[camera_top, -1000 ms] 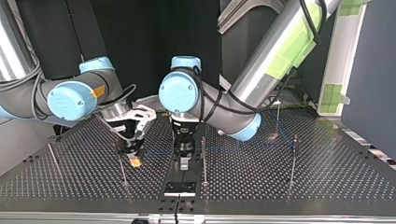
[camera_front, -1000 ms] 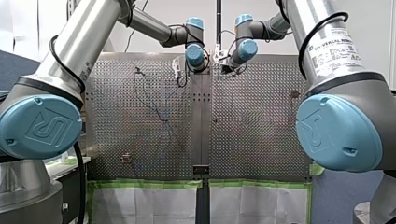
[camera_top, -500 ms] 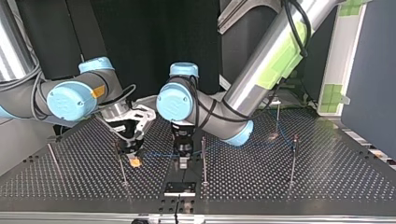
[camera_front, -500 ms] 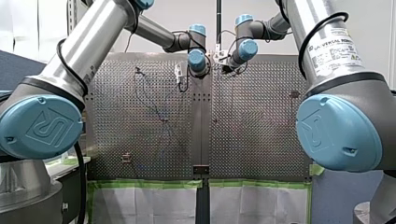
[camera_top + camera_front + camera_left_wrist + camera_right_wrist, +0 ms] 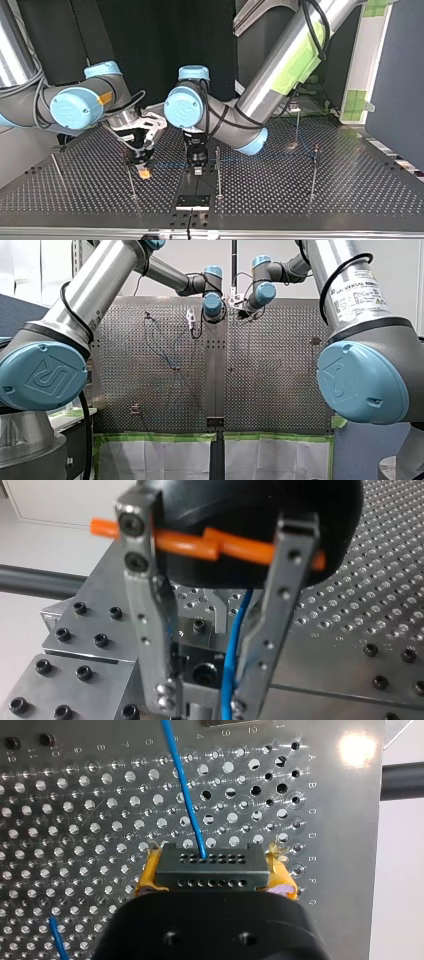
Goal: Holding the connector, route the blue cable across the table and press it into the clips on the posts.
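Note:
In the right wrist view my right gripper (image 5: 212, 882) is shut on the black connector (image 5: 210, 869), held between yellow pads (image 5: 146, 879). The blue cable (image 5: 185, 795) leaves the connector and runs ahead over the perforated table. The top view shows that gripper (image 5: 143, 167) low at the left, beside a thin post (image 5: 131, 182). From it the cable (image 5: 170, 164) runs across to my left gripper (image 5: 196, 166) near the middle post (image 5: 217, 170). In the left wrist view my left gripper (image 5: 202, 702) has its metal fingers (image 5: 150, 630) apart, with the cable (image 5: 229, 665) between them, close to one finger.
More thin posts stand at the top view's right (image 5: 313, 170), back right (image 5: 297, 125) and far left (image 5: 55, 167). A black block (image 5: 192, 201) sits on the centre rail near that view's front edge. Bolted metal plates (image 5: 90, 635) lie under my left gripper.
My left arm has moved down a little, its gripper staying over the centre rail. The cable between the grippers looks much as it did before. My right gripper has not moved.

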